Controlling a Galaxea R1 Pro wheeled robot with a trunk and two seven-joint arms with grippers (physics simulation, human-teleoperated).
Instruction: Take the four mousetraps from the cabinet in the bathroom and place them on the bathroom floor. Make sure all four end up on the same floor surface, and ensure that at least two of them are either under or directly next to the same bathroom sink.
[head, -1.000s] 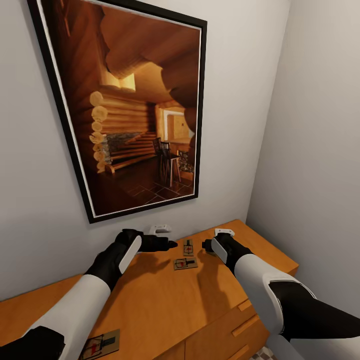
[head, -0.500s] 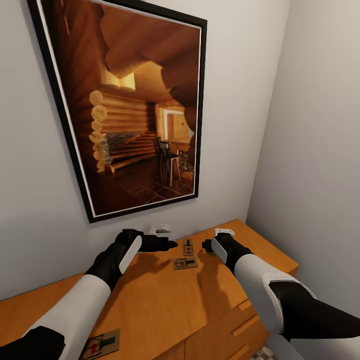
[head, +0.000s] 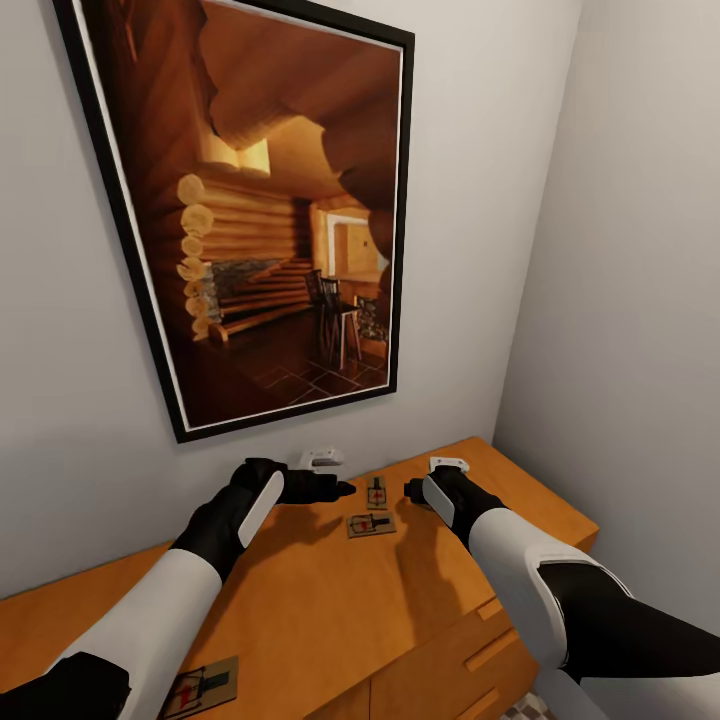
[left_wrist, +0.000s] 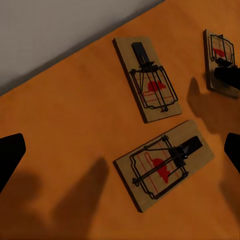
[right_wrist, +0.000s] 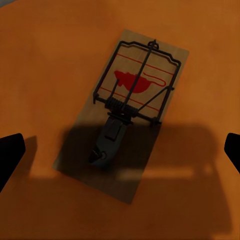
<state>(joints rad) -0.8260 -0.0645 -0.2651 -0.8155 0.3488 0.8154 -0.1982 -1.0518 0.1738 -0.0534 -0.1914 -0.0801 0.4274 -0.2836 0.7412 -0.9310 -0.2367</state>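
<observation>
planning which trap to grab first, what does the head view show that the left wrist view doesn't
Head view's extras: the black-framed log-cabin picture, the drawer fronts, and a lone tan mousetrap at the cabinet's left end. Left wrist view's extra: a third tan mousetrap, partly under a dark shape. Both share the orange-brown wooden cabinet top and two flat tan wire-sprung mousetraps, farther and nearer.

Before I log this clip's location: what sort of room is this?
Likely a corner of a home: a framed cabin picture hangs above a wooden cabinet with mousetraps on top. Nothing here marks it as a bathroom.
</observation>
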